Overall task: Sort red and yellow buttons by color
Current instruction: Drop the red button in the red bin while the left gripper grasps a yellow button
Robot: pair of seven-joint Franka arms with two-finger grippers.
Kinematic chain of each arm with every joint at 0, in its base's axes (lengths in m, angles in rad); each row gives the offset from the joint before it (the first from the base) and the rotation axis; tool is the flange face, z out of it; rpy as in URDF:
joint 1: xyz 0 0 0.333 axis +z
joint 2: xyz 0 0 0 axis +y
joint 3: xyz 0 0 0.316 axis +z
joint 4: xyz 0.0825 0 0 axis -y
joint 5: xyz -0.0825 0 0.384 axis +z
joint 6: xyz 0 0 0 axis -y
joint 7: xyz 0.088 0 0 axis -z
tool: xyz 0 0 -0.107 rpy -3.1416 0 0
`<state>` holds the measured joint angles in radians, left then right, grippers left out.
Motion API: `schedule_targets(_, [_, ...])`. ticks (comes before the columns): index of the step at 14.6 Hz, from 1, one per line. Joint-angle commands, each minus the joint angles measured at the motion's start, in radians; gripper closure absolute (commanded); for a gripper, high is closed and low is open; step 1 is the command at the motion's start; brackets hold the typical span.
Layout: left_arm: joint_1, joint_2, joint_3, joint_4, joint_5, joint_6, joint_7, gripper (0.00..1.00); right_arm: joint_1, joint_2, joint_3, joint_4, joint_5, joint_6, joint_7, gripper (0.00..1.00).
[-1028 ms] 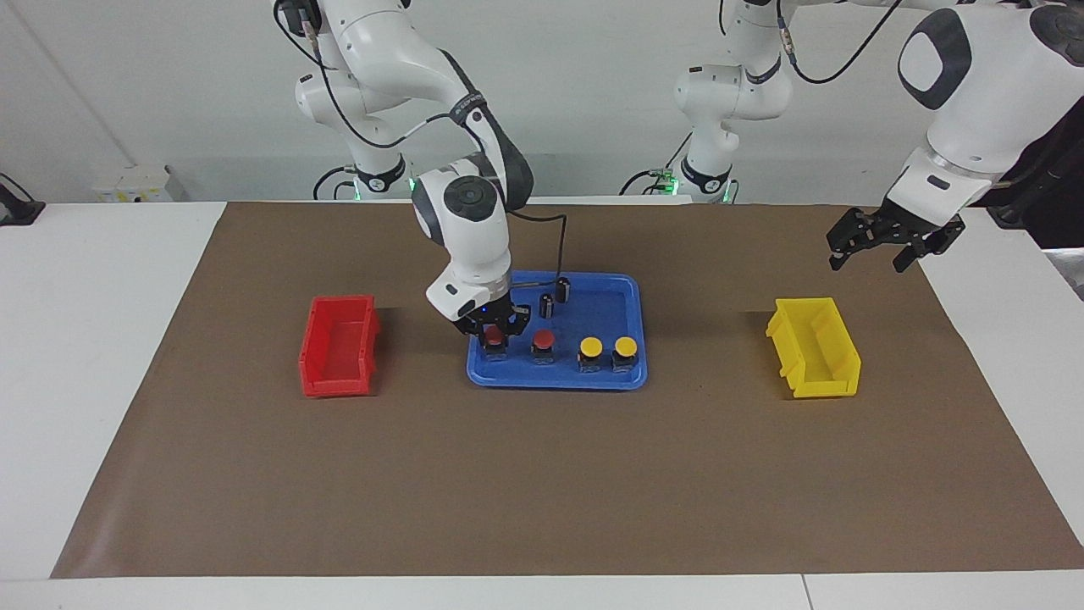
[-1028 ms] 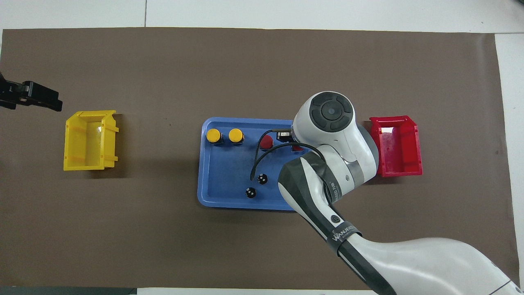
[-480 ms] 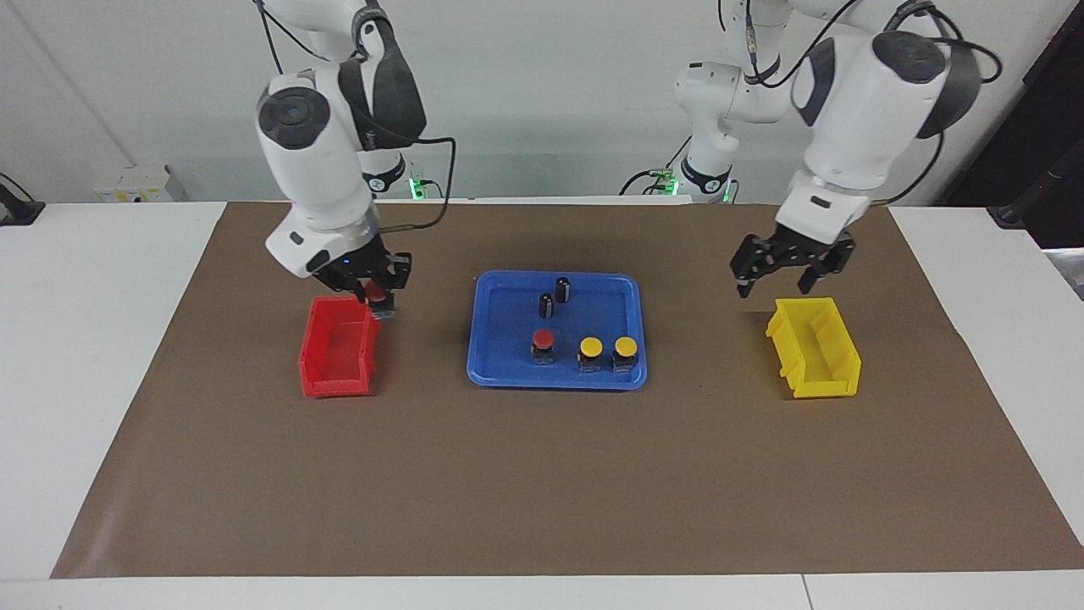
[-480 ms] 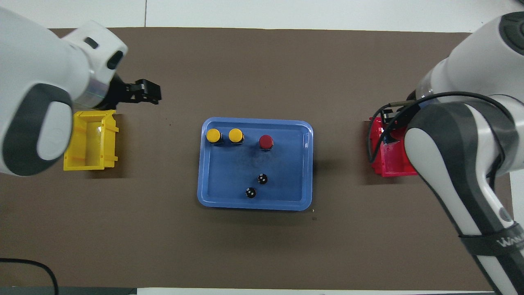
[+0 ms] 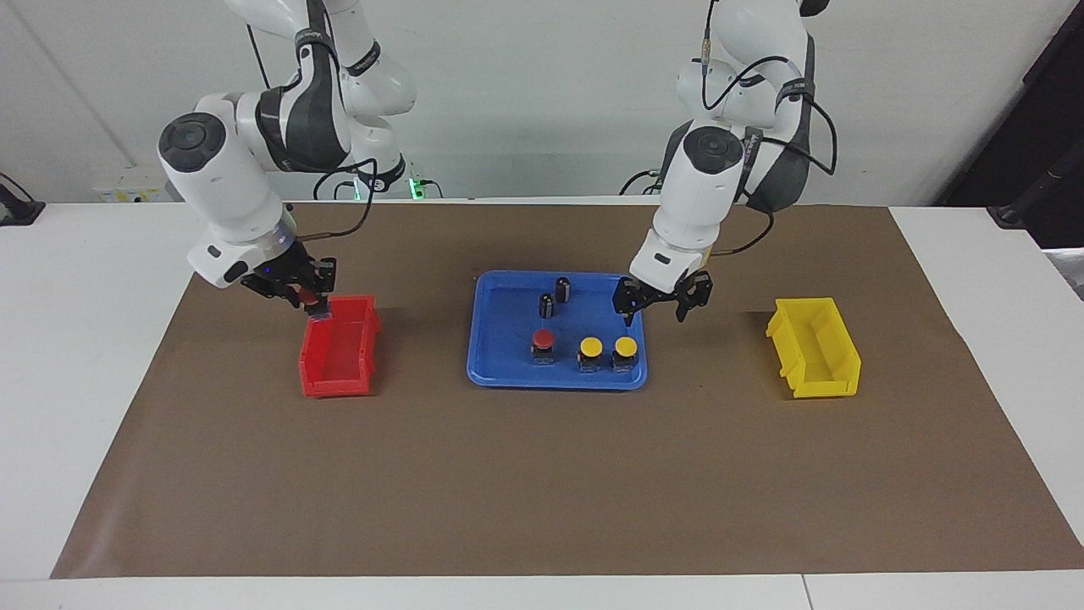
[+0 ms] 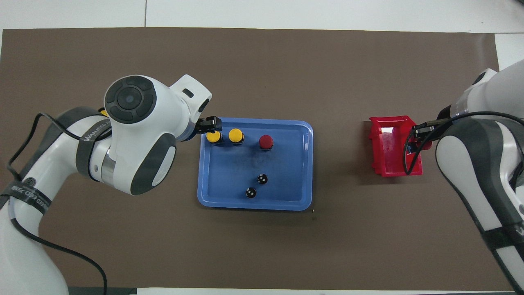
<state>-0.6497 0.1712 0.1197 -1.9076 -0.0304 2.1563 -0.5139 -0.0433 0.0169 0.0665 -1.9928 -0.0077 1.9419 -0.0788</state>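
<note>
The right pincer (image 5: 306, 296) has carried one red button (image 5: 312, 299) away from the blue tray (image 5: 500, 373) and now hangs clenched on it above the rim of the red bin (image 5: 339, 360). A second ago it was down in the tray, closing on that button. The first red piece looks nearly sorted; what it seems to lack is a release over the bin's hollow.

Meanwhile the left pincer (image 5: 659, 301) has swung in from beside the yellow bin (image 5: 815, 360) and now hovers over the tray's corner at the left arm's end, its fingers spread and holding nothing. Just below and ahead of it stand the two yellow buttons (image 5: 625, 346), side by side, with the second red button (image 5: 543, 340) next along the same row. Two black cylinders (image 5: 562, 288) stand in the tray closer to the robots and are not part of the sort.

The likely next move for the left arm is a descent onto the nearer yellow cap.
</note>
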Motion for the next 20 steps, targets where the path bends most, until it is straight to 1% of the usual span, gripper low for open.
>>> schedule_targets(1, [-0.034,0.005,0.017,-0.056,-0.011,0.077,-0.014,0.08,-0.001,-0.064,0.009,-0.109,0.017,0.092,-0.004,0.72])
schedule_targets(3, [-0.036,0.024,0.017,-0.056,-0.011,0.134,-0.047,0.09,-0.001,-0.066,0.009,-0.17,0.037,0.176,-0.007,0.72])
schedule_targets(5, [-0.038,0.054,0.017,-0.047,-0.011,0.154,-0.049,0.1,-0.001,-0.072,0.009,-0.236,0.037,0.251,-0.009,0.72])
schedule_targets(7, [-0.042,0.086,0.017,-0.047,-0.011,0.189,-0.052,0.12,-0.004,-0.068,0.007,-0.279,0.037,0.307,-0.01,0.72])
schedule_targets(9, [-0.05,0.109,0.017,-0.041,-0.011,0.203,-0.055,0.2,-0.001,-0.061,0.007,-0.303,0.037,0.359,-0.01,0.72])
schedule_targets(10, [-0.05,0.113,0.017,-0.039,-0.011,0.205,-0.07,0.31,-0.001,-0.06,0.007,-0.316,0.037,0.373,-0.01,0.72])
schedule_targets(11, [-0.05,0.114,0.017,-0.038,-0.011,0.205,-0.086,0.47,-0.003,-0.061,0.007,-0.317,0.037,0.373,-0.013,0.72])
schedule_targets(12, [-0.05,0.114,0.017,-0.033,-0.011,0.201,-0.09,0.79,-0.007,-0.061,0.007,-0.323,0.037,0.376,-0.024,0.72])
schedule_targets(13, [-0.05,0.119,0.017,-0.025,-0.011,0.2,-0.09,0.95,-0.01,-0.066,0.007,-0.345,0.037,0.394,-0.038,0.71])
schedule_targets(14, [-0.05,0.119,0.017,-0.021,-0.011,0.194,-0.092,0.98,-0.01,-0.071,0.007,-0.36,0.037,0.411,-0.039,0.71])
schedule_targets(15, [-0.05,0.119,0.017,-0.013,-0.016,0.183,-0.094,0.98,-0.012,-0.072,0.007,-0.368,0.037,0.414,-0.041,0.71])
schedule_targets(17, [-0.05,0.119,0.017,0.028,-0.02,0.125,-0.094,0.99,-0.012,-0.072,0.007,-0.368,0.037,0.414,-0.041,0.63])
schedule_targets(19, [-0.047,0.111,0.02,0.106,-0.026,-0.005,-0.094,0.98,-0.01,-0.072,0.006,-0.365,0.037,0.41,-0.047,0.57])
schedule_targets(20, [-0.038,0.105,0.023,0.157,-0.026,-0.089,-0.092,0.98,-0.012,-0.072,0.006,-0.363,0.037,0.405,-0.061,0.51])
